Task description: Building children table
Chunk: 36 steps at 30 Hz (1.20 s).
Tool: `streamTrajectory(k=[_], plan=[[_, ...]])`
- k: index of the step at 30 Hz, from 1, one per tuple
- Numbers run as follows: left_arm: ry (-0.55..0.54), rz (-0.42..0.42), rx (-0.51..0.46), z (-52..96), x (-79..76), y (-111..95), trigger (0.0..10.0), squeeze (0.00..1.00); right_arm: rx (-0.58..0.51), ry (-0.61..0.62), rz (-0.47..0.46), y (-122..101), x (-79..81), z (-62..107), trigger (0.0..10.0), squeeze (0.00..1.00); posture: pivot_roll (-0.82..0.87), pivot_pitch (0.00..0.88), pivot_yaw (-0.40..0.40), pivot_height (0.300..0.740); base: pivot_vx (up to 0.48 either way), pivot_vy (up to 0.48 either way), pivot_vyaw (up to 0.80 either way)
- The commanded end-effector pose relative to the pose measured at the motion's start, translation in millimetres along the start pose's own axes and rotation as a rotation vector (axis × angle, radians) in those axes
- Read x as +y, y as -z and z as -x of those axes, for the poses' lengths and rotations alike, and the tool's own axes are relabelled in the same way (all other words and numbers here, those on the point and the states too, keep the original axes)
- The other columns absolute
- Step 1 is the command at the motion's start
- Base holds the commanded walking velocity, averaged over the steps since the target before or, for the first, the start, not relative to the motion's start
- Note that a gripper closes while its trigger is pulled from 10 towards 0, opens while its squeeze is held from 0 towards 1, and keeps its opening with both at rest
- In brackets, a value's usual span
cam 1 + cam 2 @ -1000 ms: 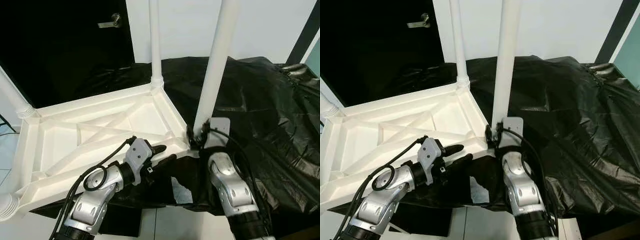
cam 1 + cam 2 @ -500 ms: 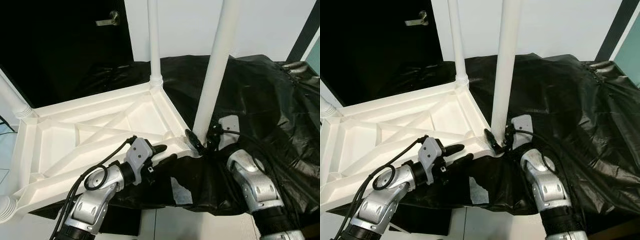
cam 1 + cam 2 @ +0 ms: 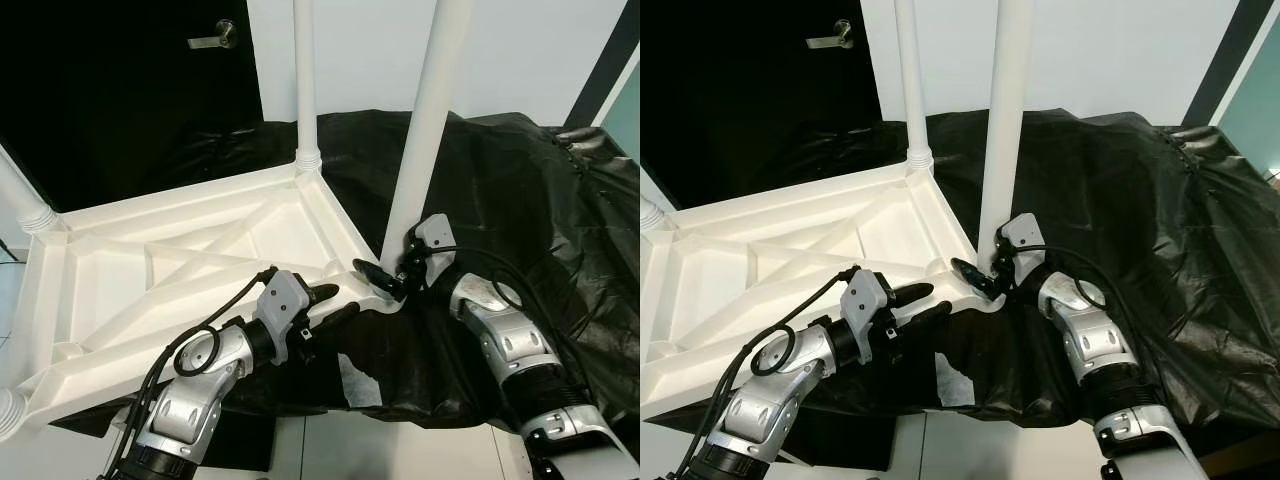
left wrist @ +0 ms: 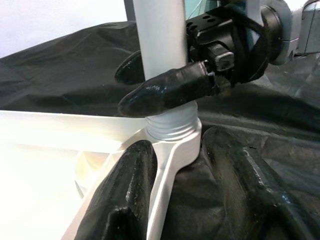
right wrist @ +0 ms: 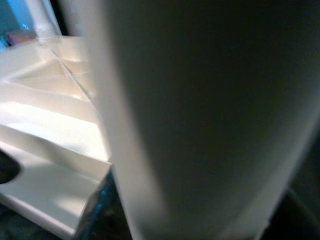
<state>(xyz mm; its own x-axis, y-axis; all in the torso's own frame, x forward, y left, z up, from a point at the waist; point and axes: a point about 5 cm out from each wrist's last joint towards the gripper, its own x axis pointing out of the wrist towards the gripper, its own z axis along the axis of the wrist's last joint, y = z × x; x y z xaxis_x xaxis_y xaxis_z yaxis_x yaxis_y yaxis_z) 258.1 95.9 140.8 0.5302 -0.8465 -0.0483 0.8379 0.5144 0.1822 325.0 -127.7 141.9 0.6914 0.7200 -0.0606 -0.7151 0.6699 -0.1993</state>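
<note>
A white plastic children's table [image 3: 150, 250] lies upside down on a black sheet [image 3: 520, 200], its legs pointing up. My right gripper [image 3: 385, 272] is shut on the base of the near right leg [image 3: 420, 150], just above its threaded collar [image 4: 172, 125]. One finger [image 4: 165, 90] crosses the front of the leg and the other lies behind it. In the right wrist view the leg [image 5: 200, 115] looms close and blurred. My left gripper [image 3: 328, 302] is open at the table's near edge. Its fingers [image 4: 125, 200] straddle the rim [image 4: 165, 175] close to that corner.
Another leg [image 3: 305, 80] stands at the far corner and one [image 3: 20, 190] at the left. A dark door with a metal handle [image 3: 215, 38] is behind the table. The black sheet drapes over the support's front edge, above a pale floor [image 3: 400, 455].
My right wrist has turned around the leg's base and its arm has swung out to the right, bringing one finger across the leg's front. The left gripper has stayed at the rim.
</note>
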Motion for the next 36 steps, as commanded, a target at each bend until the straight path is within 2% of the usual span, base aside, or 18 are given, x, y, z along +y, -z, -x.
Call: streamTrajectory(k=[1, 8, 9, 10, 13, 16, 18, 19, 20, 21, 23, 26, 28, 33, 36], plan=[[-0.055, -0.013, 0.010, 3.0, 4.4, 0.9, 10.0, 0.00, 0.032, -0.056, -0.016, 9.0, 8.9, -2.0, 0.0, 0.00, 0.02, 0.000, -0.034, 0.740, 0.000, 0.000, 0.00], [-0.054, -0.011, 0.019, 6.1, 2.1, 3.6, 10.0, 0.00, 0.054, -0.001, -0.075, 16.0, 7.8, 0.2, 0.0, 0.00, 0.02, 0.000, -0.030, 0.740, 0.000, 0.000, 0.00], [-0.052, -0.011, 0.023, 6.1, 1.7, 4.4, 10.0, 0.00, 0.059, 0.029, -0.069, 17.3, 7.1, -0.1, 10.0, 0.00, 0.01, 0.000, -0.025, 0.740, 0.000, 0.000, 0.00], [-0.052, -0.011, 0.023, 6.1, 1.7, 4.4, 10.0, 0.00, 0.059, 0.029, -0.069, 17.3, 7.1, -0.1, 10.0, 0.00, 0.01, 0.000, -0.025, 0.740, 0.000, 0.000, 0.00], [-0.030, -0.013, 0.032, 5.4, -1.1, 6.3, 10.0, 0.00, 0.069, 0.171, -0.075, 21.2, 10.6, -0.9, 10.0, 0.00, 0.00, 0.000, -0.019, 0.740, 0.000, 0.000, 0.00], [-0.024, -0.017, 0.031, 4.4, -1.1, 5.9, 10.0, 0.00, 0.062, 0.237, -0.087, 21.9, 15.0, -1.1, 10.0, 0.00, 0.00, 0.000, -0.019, 0.740, 0.000, 0.000, 0.00], [-0.024, -0.017, 0.031, 4.4, -1.1, 5.9, 10.0, 0.00, 0.062, 0.237, -0.087, 21.9, 15.0, -1.1, 10.0, 0.00, 0.00, 0.000, -0.019, 0.740, 0.000, 0.000, 0.00], [-0.023, -0.018, 0.030, 3.9, -0.6, 5.5, 10.0, 0.00, 0.069, 0.289, -0.094, 23.1, 19.5, -1.9, 10.0, 0.00, 0.00, 0.000, -0.019, 0.740, 0.000, 0.000, 0.00], [-0.021, -0.016, 0.031, 4.3, -0.2, 5.5, 10.0, 0.00, 0.087, 0.437, -0.127, 25.3, 27.6, -5.0, 10.0, 0.00, -0.01, 0.000, -0.017, 0.740, 0.000, 0.000, 0.00], [-0.020, -0.014, 0.032, 4.6, -0.8, 5.8, 10.0, 0.00, 0.095, 0.500, -0.141, 26.3, 30.5, -6.6, 10.0, 0.00, -0.01, 0.000, -0.016, 0.740, 0.000, 0.000, 0.00], [-0.020, -0.014, 0.032, 4.6, -0.8, 5.8, 10.0, 0.00, 0.095, 0.500, -0.141, 26.3, 30.5, -6.6, 10.0, 0.00, -0.01, 0.000, -0.016, 0.740, 0.000, 0.000, 0.00], [-0.011, -0.010, 0.033, 4.4, -4.3, 6.1, 10.0, 0.00, 0.099, 0.678, -0.176, 27.4, 34.7, -7.9, 10.0, 0.00, 0.00, 0.000, -0.016, 0.740, 0.000, 0.000, 0.00], [-0.005, -0.006, 0.033, 4.7, -6.0, 6.1, 10.0, 0.00, 0.094, 0.726, -0.200, 27.2, 37.8, -8.1, 10.0, 0.00, 0.00, 0.000, -0.012, 0.740, 0.000, 0.000, 0.00], [0.006, -0.001, 0.039, 6.2, -9.0, 6.9, 10.0, 0.00, 0.080, 0.712, -0.227, 23.9, 48.3, -12.1, 10.0, 0.00, -0.01, 0.000, -0.005, 0.740, 0.000, 0.000, 0.00], [0.006, -0.001, 0.039, 6.2, -9.0, 6.9, 10.0, 0.00, 0.080, 0.712, -0.227, 23.9, 48.3, -12.1, 10.0, 0.00, -0.01, 0.000, -0.005, 0.740, 0.000, 0.000, 0.00]])
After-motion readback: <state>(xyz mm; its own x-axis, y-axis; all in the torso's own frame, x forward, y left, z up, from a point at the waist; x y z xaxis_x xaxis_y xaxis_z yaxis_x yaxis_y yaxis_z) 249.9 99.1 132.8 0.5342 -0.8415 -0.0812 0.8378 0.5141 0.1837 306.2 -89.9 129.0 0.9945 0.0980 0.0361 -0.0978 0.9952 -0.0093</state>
